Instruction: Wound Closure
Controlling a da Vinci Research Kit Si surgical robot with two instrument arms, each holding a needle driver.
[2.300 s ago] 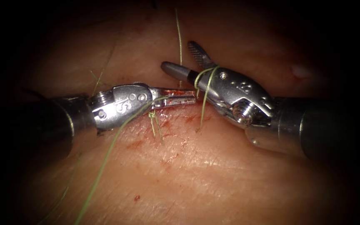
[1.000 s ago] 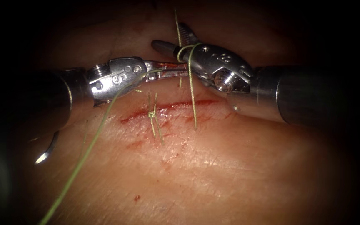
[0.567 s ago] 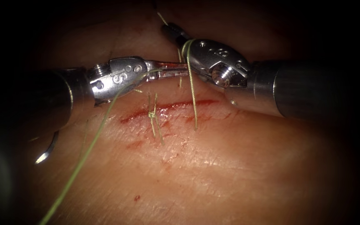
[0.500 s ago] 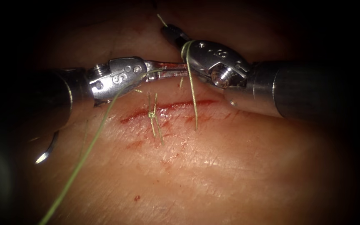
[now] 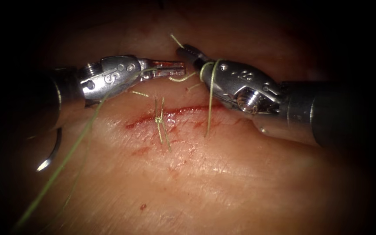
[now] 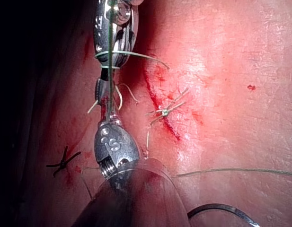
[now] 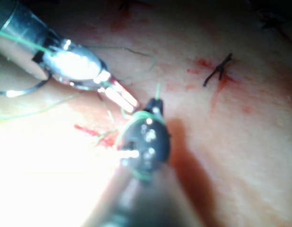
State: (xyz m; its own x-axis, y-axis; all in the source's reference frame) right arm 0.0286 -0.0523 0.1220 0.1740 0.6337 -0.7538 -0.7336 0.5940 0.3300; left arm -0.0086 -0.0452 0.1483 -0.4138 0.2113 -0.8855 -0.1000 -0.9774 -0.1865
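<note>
1. Right hand [image 5: 187, 50], thread [image 5: 210, 93] looped round it, now clamps the short thread end.
2. Left hand [image 5: 170, 69], gripping thread, has drawn away from it.
3. Needle [image 5: 53, 150] lies free on the tissue [image 5: 223, 174], beyond the left hand.

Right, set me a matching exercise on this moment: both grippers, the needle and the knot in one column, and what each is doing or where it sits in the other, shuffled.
Column one
1. left gripper
2. right gripper
3. needle
4. green knot

Column two
A. sits on the cut, with short ends sticking out
B. lies free on the tissue, left of the cut, held by neither tool
C. holds the long thread that runs off to the lower left
D. has a thread loop wrapped round it and a short tail at its tip

Pairs: 1-C, 2-D, 3-B, 4-A
</note>
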